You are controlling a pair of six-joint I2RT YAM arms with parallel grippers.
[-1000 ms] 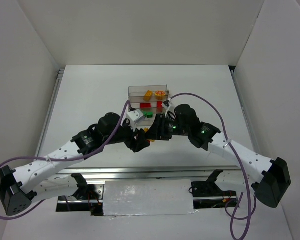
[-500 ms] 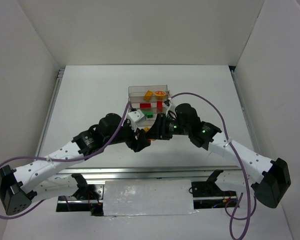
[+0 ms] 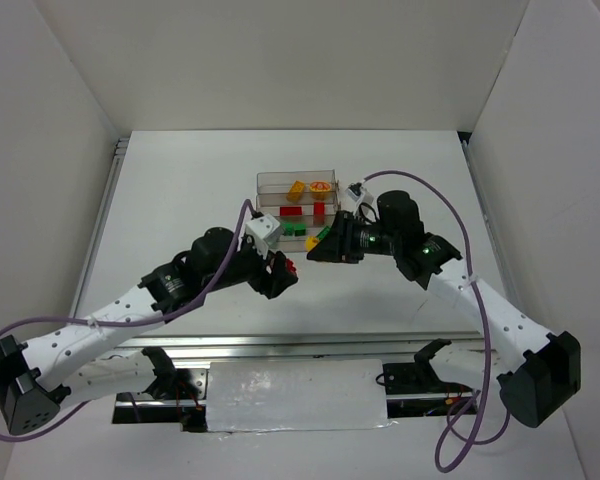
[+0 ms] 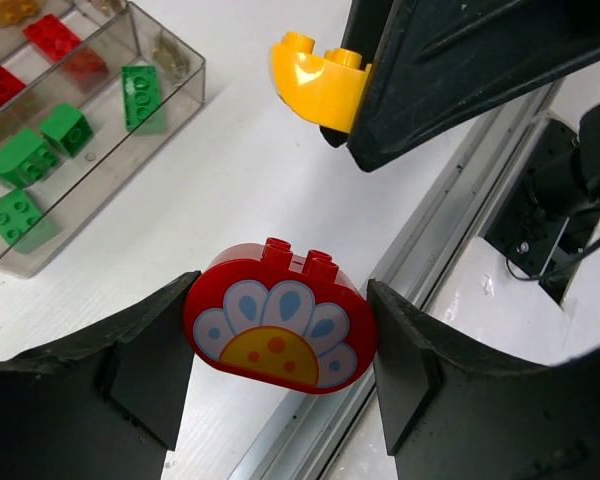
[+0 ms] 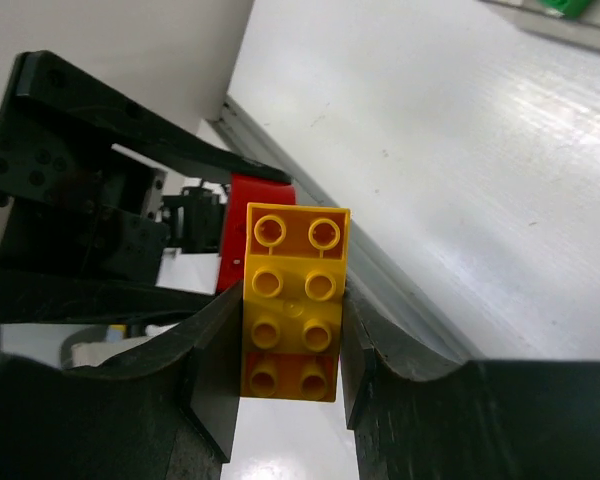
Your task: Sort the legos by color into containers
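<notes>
Left claw point(image 4: 280, 310) is pinching a red brick point(image 4: 280, 340), right claw point(image 5: 292, 335) a yellow brick point(image 5: 292, 290); I'm holding both just off the tray's point(image 3: 263, 183) near edge.

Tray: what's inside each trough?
The tray's far trough holds yellow bricks, middle red bricks, near four green bricks by the left wrist view. From above, the right jaws cover the near trough's right end, so that view can't confirm the count.
</notes>
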